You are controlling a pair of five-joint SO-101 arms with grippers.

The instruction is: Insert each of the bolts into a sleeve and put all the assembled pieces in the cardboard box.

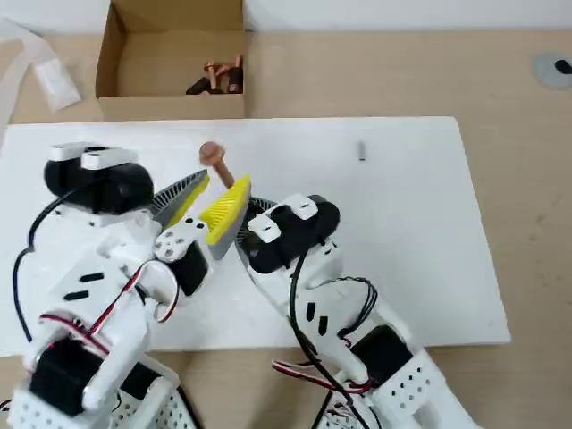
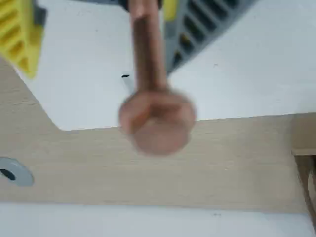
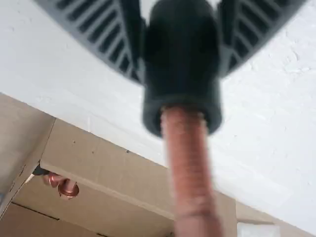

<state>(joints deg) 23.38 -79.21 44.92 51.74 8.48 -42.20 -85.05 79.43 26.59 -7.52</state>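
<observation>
My right gripper [image 3: 180,74] is shut on a black sleeve [image 3: 181,98], and a copper bolt [image 3: 190,173] has its threaded shaft in the sleeve's mouth. From above, the bolt [image 1: 216,163] sticks out from the right gripper [image 1: 239,189] over the white board, head pointing towards the cardboard box [image 1: 170,109]. My left gripper [image 1: 202,184] sits just beside it. In the left wrist view the bolt [image 2: 155,118] hangs between the spread fingers of the left gripper [image 2: 98,64], close to the grey one. Assembled pieces [image 1: 219,79] lie in the box.
A white board [image 1: 402,250] covers the wooden table. A small dark item [image 1: 362,151] lies on it at the back. A grey disc [image 1: 552,67] sits at the far right and a white packet [image 1: 54,80] left of the box.
</observation>
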